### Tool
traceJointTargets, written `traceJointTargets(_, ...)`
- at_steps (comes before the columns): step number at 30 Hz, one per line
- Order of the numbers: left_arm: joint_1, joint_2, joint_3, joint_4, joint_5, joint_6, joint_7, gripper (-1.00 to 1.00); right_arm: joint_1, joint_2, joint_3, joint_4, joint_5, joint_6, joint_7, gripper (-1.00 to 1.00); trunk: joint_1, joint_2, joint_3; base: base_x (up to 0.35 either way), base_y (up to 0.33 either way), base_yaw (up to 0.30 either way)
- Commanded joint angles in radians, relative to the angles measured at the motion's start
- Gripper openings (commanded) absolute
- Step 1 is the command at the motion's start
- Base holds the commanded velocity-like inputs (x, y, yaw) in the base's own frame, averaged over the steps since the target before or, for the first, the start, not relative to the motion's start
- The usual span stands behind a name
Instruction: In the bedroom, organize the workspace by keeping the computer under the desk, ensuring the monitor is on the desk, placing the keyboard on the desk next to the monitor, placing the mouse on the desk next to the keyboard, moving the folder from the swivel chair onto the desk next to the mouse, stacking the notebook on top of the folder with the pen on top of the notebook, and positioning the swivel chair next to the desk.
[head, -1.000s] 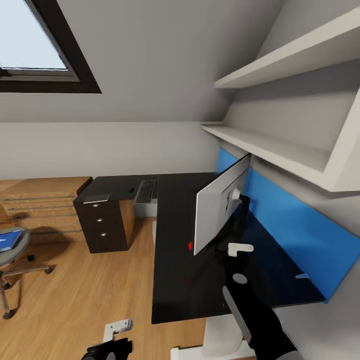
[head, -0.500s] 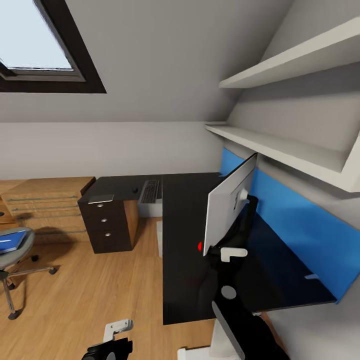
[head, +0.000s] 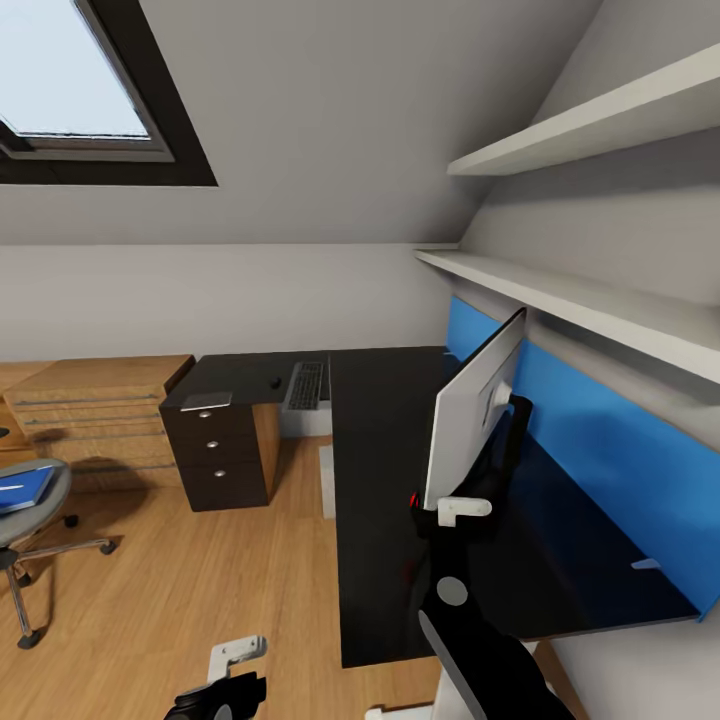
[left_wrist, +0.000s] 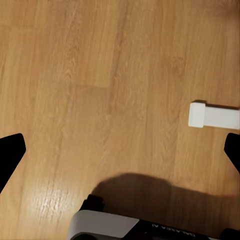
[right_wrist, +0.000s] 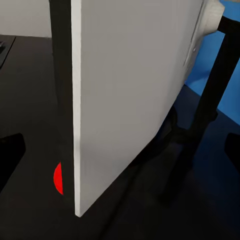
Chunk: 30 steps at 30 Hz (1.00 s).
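monitor upright on desk, keyboard beyond

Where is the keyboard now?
In the head view, the keyboard lies on the far black surface, beside the mouse, above the cabinet with silver knobs, far behind the monitor.

A wide flat monitor stands upright on a glossy black worktop with a bright blue back panel, its pale grey back showing, a red dot at its lower corner, just ahead of the right end effector. Far beyond it lie a slim dark keyboard and a small black mouse. Well off to its left, a blue folder rests on a grey swivel chair.
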<state>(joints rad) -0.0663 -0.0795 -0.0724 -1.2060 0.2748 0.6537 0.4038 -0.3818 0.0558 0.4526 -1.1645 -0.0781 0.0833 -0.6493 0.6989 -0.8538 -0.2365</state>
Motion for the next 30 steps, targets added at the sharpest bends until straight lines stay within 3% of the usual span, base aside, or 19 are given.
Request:
traceJointTargets(1,-0.001,0.0,-0.002,-0.001,0.01,0.002,0.009,1.0,-0.001,-0.001,0.003,-0.001,-0.005,0.006,-0.007,1.0,0.0,-0.001,-0.001,0.009,0.009,0.0)
traceJointTargets(30,-0.001,-0.003,-0.007,0.037,0.01,-0.003,0.009,1.0,-0.001,-0.001,-0.006,0.0,-0.006,0.004,-0.009,1.0,0.0,-0.001,-0.001,0.122,0.012,0.0)
